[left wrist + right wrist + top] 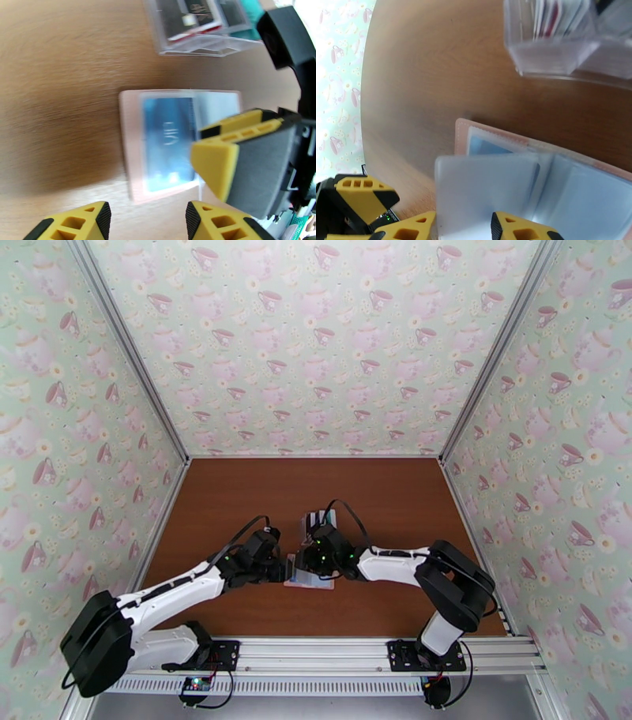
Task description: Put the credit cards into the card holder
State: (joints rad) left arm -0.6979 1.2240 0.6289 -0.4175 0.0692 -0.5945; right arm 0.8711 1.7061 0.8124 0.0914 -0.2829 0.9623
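The pink card holder (pixel 304 581) lies open on the table between both arms. In the left wrist view a blue credit card (pixel 168 142) sits in the left pocket of the card holder (pixel 126 150). My left gripper (pixel 148 225) hovers open just before its near edge, nothing between the fingers. My right gripper (pixel 464 231) is at the holder's right half, jaws apart. A frosted pocket leaf (pixel 486 189) stands up right in front of it. The blue card (pixel 482 147) shows beneath that leaf. More credit cards (pixel 189 17) stand in a clear rack.
The clear plastic rack (pixel 320 520) stands just behind the holder, seen close in the wrist views (pixel 561 43). The two grippers nearly touch over the holder; a right finger (pixel 215 162) shows in the left wrist view. Patterned walls enclose the brown table (pixel 237 500).
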